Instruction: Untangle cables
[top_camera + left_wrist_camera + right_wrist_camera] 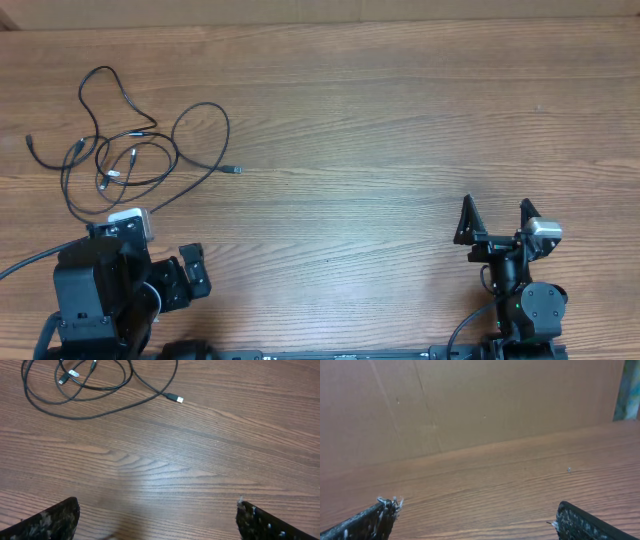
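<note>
The cables [125, 150] lie in a loose tangle of thin black loops at the far left of the wooden table, with a silver-tipped plug [236, 169] trailing to the right. In the left wrist view the loops [80, 385] and the plug [175, 398] sit at the top left. My left gripper [195, 270] is open and empty, high at the front left, short of the cables; its fingers show in its wrist view [157, 517]. My right gripper [497, 215] is open and empty at the front right, far from the cables; its wrist view [475, 515] shows its fingers, bare wood and the cardboard wall.
A brown cardboard wall [470, 405] stands along the table's far edge. Thick black arm wiring [25, 265] runs off the left side by the left arm's base.
</note>
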`<action>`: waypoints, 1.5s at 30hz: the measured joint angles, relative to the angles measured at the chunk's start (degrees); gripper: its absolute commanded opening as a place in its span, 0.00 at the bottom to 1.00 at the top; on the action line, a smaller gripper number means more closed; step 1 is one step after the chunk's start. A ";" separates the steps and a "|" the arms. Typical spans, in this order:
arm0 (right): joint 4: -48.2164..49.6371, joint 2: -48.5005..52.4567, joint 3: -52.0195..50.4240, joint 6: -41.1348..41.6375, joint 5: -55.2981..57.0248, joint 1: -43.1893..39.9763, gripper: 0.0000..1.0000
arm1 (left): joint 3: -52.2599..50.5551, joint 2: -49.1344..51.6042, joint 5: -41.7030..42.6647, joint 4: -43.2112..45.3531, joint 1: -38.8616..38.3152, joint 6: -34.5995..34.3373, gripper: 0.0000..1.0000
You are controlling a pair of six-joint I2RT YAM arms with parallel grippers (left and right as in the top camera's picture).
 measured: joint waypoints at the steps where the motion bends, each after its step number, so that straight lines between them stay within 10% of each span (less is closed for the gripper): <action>1: -0.04 0.00 0.00 0.02 0.00 0.00 1.00 | 0.00 0.00 0.02 -0.02 0.00 0.00 0.99; 33: -0.02 0.00 0.00 0.04 -0.02 0.00 1.00 | -0.07 -0.15 -0.35 0.31 0.00 0.02 1.00; 45: -0.07 0.00 0.00 0.02 -0.02 0.00 1.00 | -26.69 -19.71 -0.98 33.40 0.74 0.63 1.00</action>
